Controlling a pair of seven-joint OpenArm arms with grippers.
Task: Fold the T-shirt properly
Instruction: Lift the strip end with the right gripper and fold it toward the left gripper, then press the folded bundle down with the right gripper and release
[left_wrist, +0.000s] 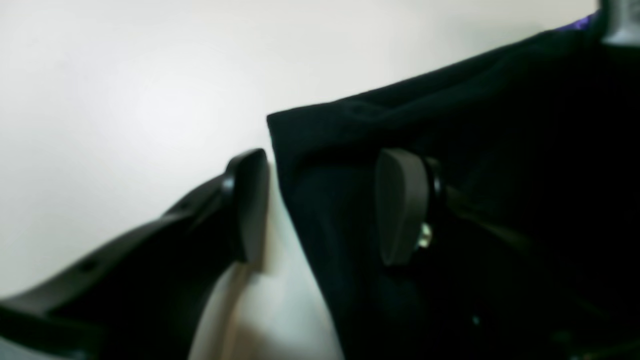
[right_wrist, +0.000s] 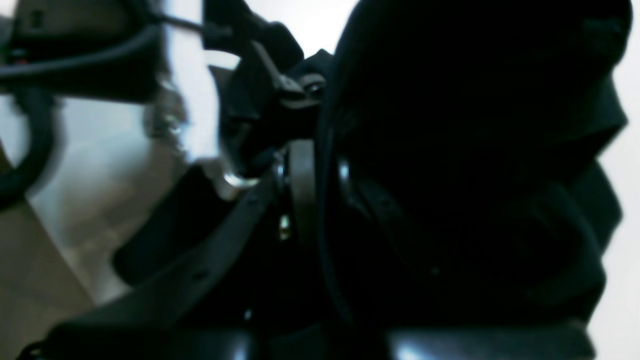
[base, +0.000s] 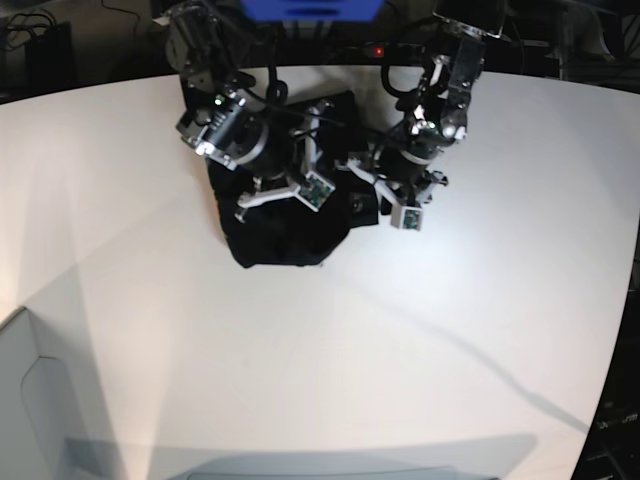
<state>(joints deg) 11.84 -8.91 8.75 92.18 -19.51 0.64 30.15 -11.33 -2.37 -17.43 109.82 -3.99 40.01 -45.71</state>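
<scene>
The black T-shirt lies bunched on the white table, between the two arms at the back. In the left wrist view my left gripper is open. One pad stands over bare table and the other pad over the cloth. A straight hem edge and corner of the T-shirt lie between them. In the right wrist view my right gripper is shut on a fold of the T-shirt, which hangs in a dark bulk to the right. In the base view the left gripper is at the cloth's right edge.
Cables and dark equipment line the table's far edge, with a blue object at the top. A pale panel stands at the near left corner. The other arm's body and a cable fill the upper left of the right wrist view.
</scene>
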